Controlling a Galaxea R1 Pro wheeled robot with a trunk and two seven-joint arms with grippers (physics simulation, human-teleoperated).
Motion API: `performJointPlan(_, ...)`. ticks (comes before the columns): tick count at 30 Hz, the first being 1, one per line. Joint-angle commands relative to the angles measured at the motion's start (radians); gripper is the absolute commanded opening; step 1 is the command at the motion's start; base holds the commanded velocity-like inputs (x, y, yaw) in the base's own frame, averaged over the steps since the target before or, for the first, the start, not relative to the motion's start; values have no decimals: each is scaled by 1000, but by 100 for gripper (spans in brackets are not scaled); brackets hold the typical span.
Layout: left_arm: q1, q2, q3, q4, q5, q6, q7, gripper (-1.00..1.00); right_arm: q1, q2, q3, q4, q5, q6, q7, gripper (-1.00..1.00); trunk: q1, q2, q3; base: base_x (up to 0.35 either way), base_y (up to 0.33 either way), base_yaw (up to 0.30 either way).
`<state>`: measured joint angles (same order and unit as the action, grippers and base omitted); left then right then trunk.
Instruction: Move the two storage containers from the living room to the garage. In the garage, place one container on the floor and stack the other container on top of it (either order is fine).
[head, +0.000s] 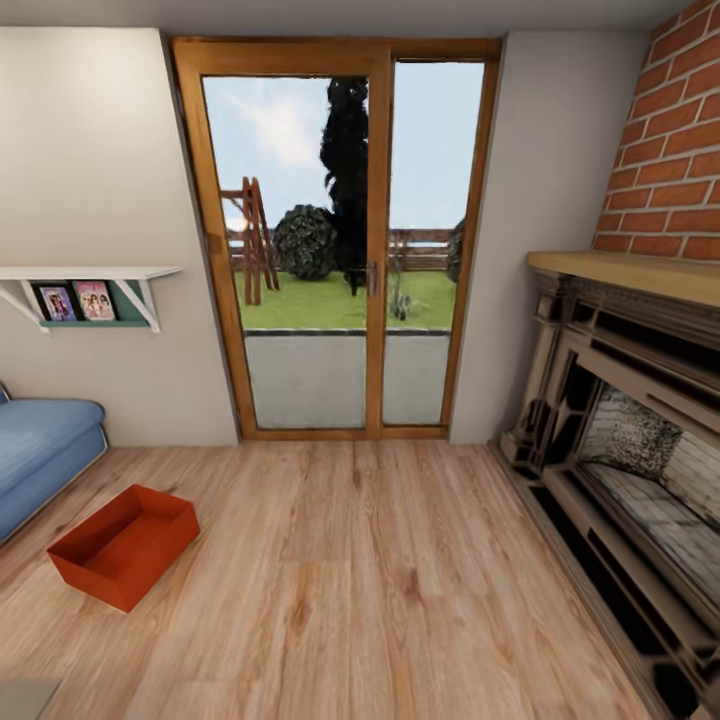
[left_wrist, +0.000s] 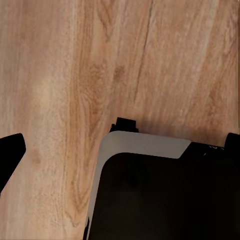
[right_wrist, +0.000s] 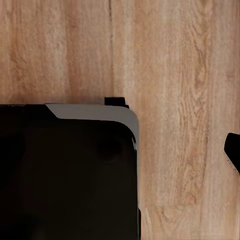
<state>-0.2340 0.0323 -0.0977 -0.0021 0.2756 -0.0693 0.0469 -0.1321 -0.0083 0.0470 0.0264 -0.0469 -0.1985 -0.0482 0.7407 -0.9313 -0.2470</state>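
The robot is in the living room, facing a glass door (head: 345, 250) that looks out on a garden. One red box (head: 125, 545) sits on the wood floor (head: 400, 580), low on the left, just beside the blue sofa (head: 40, 450). It is open on top and empty. It lies turned at a slant, with its long side running from near left to far right. A brick fireplace (head: 630, 440) is on the right.

The box is on the robot's left side, so I think the left arm is nearer to it. The robot likely has to turn left and roll closer first.

Both wrist cameras look down at the wood floor and the robot's dark base (left_wrist: 165, 195). I cannot tell if the grippers are open or closed.
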Motion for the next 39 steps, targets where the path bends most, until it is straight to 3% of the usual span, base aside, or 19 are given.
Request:
performJointPlan(1,-1,0,-9,1,8,-3,2,100,-1,0,5,3,-4,-6,-1,100,1,-1,-1,318,0,0)
performJointPlan(22,-1,0,-9,0,8,-3,2,100,-1,5,4,3,-3,-6,0,100,1,-1,-1,318,0,13)
performJointPlan(39,-1,0,-8,1,8,-3,2,100,-1,1,4,3,-5,-6,0,100,1,-1,-1,318,0,254)
